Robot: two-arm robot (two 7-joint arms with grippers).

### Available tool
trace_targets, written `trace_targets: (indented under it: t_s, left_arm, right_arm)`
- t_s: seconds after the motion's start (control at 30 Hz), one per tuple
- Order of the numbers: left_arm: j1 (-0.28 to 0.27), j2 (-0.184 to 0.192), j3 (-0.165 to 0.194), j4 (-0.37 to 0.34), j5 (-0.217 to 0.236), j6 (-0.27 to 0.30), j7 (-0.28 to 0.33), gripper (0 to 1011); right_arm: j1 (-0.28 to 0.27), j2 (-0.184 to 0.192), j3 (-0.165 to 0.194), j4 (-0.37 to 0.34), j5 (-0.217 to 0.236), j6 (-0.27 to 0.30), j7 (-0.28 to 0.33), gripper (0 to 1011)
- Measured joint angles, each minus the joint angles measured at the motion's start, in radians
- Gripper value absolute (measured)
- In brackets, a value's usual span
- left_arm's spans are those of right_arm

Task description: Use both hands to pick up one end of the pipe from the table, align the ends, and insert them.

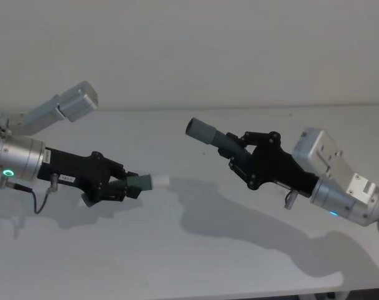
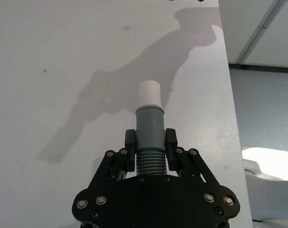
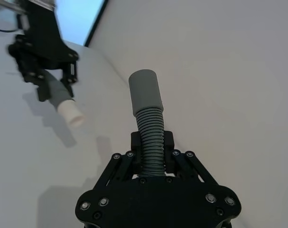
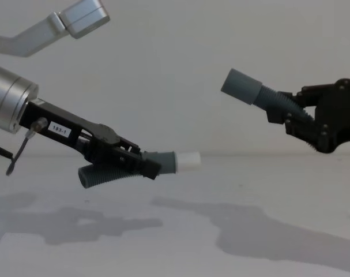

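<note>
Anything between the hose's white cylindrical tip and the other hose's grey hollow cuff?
Nothing. In head and chest views the gap from the white cylindrical tip to the wide grey hollow cuff is bare air above the matte white table.

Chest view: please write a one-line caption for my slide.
Left gripper holds the white-tipped pipe piece low, right gripper holds the cuffed piece higher; ends apart, not aligned.

The left arm (image 1: 17,159) is a silver-grey cylinder with a glowing green ring (image 1: 9,173) and a thin dark cable (image 4: 20,151) hanging below it. Its black plastic left pincer (image 1: 132,186) bears a small white label (image 4: 59,131) with dark print. The right pincer (image 1: 239,150) is the same black linkage, with a small blue light (image 1: 333,214) on its arm. Silver screw heads (image 2: 101,200) dot each palm plate, and pale grey boxy housings (image 1: 77,100) sit behind both wrists.
</note>
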Motion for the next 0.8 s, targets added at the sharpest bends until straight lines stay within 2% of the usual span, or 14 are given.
trace_targets:
  t_s: [0.37,0.47,0.57,0.7,0.8]
  left_arm:
    - [0.0,0.0,0.0,0.0,0.0,0.0,0.0,330]
    - [0.0,0.0,0.0,0.0,0.0,0.0,0.0,330]
    - [0.0,0.0,0.0,0.0,0.0,0.0,0.0,330]
    - [0.0,0.0,0.0,0.0,0.0,0.0,0.0,330]
    - [0.0,0.0,0.0,0.0,0.0,0.0,0.0,330]
  right_arm:
    - [0.074,0.044,-0.033,0.084,0.05,-0.239,0.156,233]
    - [0.093,0.052,-0.044,0.104,0.063,-0.288,0.192,233]
    - [0.124,0.063,-0.062,0.137,0.088,-0.366,0.254,233]
    - [0.149,0.07,-0.079,0.163,0.106,-0.423,0.301,233]
    - [0.179,0.077,-0.099,0.193,0.124,-0.494,0.357,233]
